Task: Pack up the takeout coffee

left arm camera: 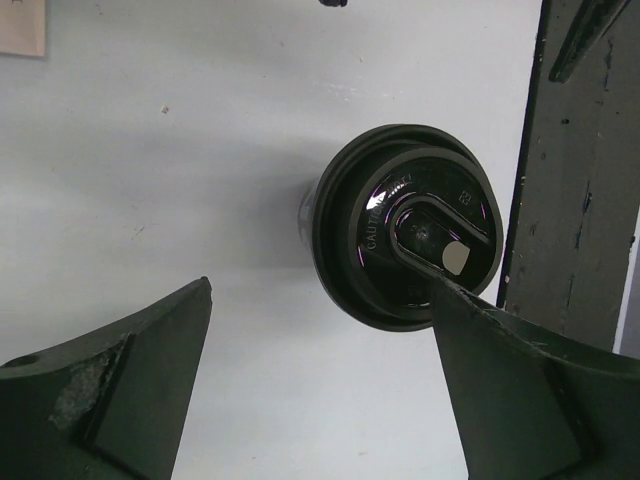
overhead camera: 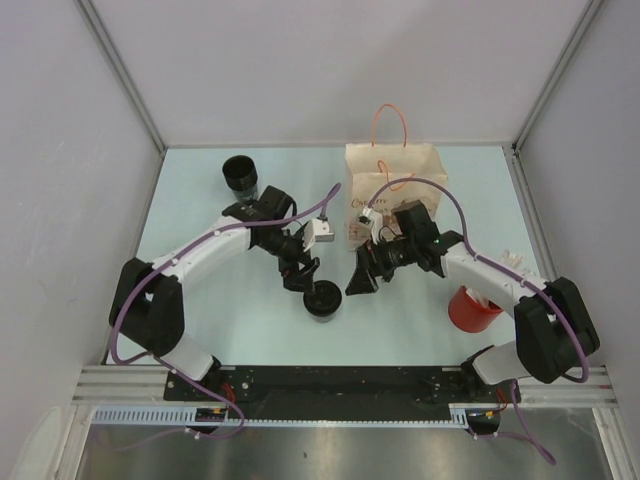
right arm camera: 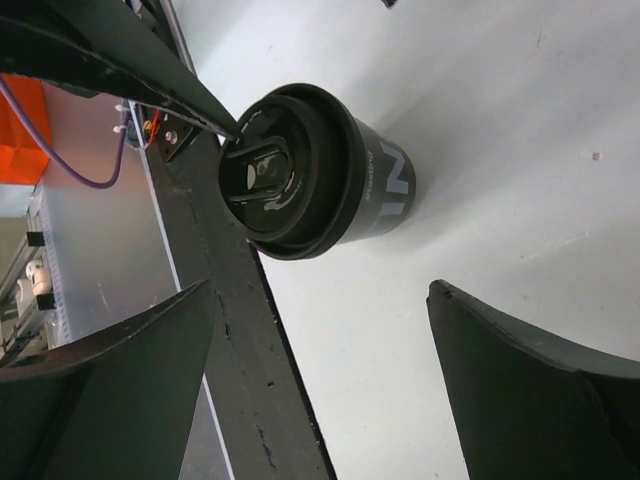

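Lidded cup (overhead camera: 322,300) stood w/ open counter (overhead camera: 200,195) around; L pincer (overhead camera: 303,277) & R pincer (overhead camera: 360,281) both wide, empty, flanking cup; bag (overhead camera: 395,190) upright beyond cup.

From above, the left gripper (overhead camera: 301,275) covers the far rim of the lidded black cup (overhead camera: 324,302). The right arm's wrist hides the lower front of the paper bag (overhead camera: 392,170), whose print is readable only in part. The red cup (overhead camera: 470,312) sits half under that forearm. In the left wrist view a finger (left arm camera: 520,390) overlaps the lid's edge, and both fingers run off the bottom.
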`<state>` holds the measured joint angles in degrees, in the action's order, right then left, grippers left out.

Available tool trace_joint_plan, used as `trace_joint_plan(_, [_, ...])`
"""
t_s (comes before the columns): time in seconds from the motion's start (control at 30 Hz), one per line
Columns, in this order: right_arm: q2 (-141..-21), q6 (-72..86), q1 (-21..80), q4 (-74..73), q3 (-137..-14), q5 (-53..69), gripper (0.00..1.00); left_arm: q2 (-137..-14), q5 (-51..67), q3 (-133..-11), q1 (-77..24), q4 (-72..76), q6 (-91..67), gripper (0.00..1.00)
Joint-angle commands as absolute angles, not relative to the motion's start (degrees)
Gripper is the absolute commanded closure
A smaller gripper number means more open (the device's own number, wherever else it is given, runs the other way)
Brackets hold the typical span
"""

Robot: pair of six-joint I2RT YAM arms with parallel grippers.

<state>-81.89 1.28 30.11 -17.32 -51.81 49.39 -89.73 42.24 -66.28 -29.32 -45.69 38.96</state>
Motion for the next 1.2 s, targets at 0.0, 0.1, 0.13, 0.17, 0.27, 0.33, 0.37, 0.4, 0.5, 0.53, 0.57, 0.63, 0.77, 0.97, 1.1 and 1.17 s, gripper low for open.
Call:
trace_joint_plan(0.0, [-77.9,1.7,30.3,-15.6,-50.8,47.6,0.09,-89.1,44.5,-69.3,-28.7,-47.7,38.8,0.06])
trace_joint_plan(0.1, [-76.0,1.0,30.5,-16.4,-50.7,44.7,0.10,-89.5,44.0,-70.0,-28.7,-49.0,38.0,0.06])
trace_joint_plan(0.13, [-75.4,0.8,30.4,-17.0,-50.6,44.1,0.11,-89.9,43.9,-70.0,-28.7,-49.6,37.6,0.06])
trace_joint_plan(0.17, [-75.2,0.5,30.4,-17.3,-50.6,42.9,0.11,-90.2,43.1,-70.2,-28.7,-49.9,37.4,0.06])
trace_joint_plan(0.27, [-74.6,0.5,30.1,-17.1,-50.7,42.2,0.11,-93.2,43.1,-72.8,-28.7,-54.7,36.7,0.09])
trace_joint_plan(0.33, [-74.3,1.3,30.1,-16.6,-50.7,42.4,0.11,-95.1,43.9,-74.7,-28.7,-57.5,36.4,0.07])
trace_joint_plan(0.37, [-74.2,1.4,30.3,-16.6,-50.6,42.5,0.12,-96.5,44.0,-75.9,-28.7,-58.3,35.7,0.07])
trace_joint_plan(0.4, [-74.1,1.3,30.4,-16.5,-50.6,42.3,0.12,-96.9,44.0,-76.4,-28.7,-58.4,34.5,0.07])
trace_joint_plan(0.5, [-73.3,1.1,30.5,-16.5,-50.5,42.0,0.12,-98.4,43.9,-77.3,-28.9,-59.0,32.5,0.07])
trace_joint_plan(0.53, [-73.2,0.9,30.5,-16.4,-50.2,42.1,0.12,-98.9,44.2,-77.9,-28.9,-59.5,32.3,0.07])
trace_joint_plan(0.57, [-72.7,0.9,30.5,-16.4,-50.2,42.0,0.12,-99.2,44.6,-78.0,-29.0,-59.8,32.2,0.07])
trace_joint_plan(0.63, [-72.3,0.8,30.3,-16.3,-50.0,42.1,0.12,-99.1,45.2,-78.2,-29.1,-59.9,31.1,0.06])
trace_joint_plan(0.77, [-72.1,0.7,30.4,-16.0,-49.7,42.2,0.12,-99.5,46.5,-78.5,-29.4,-59.9,29.4,0.06])
trace_joint_plan(0.97, [-71.5,0.7,31.1,-16.0,-49.6,41.9,0.13,-100.9,47.1,-78.9,-30.5,-60.2,28.0,0.06])
trace_joint_plan(1.1, [-70.9,0.4,31.2,-16.0,-49.5,41.8,0.13,-100.7,45.0,-78.4,-31.4,-59.2,27.0,0.06])
trace_joint_plan(1.17, [-70.6,0.5,31.2,-16.0,-49.5,41.9,0.13,-100.7,44.0,-78.0,-31.7,-58.4,26.4,0.07])
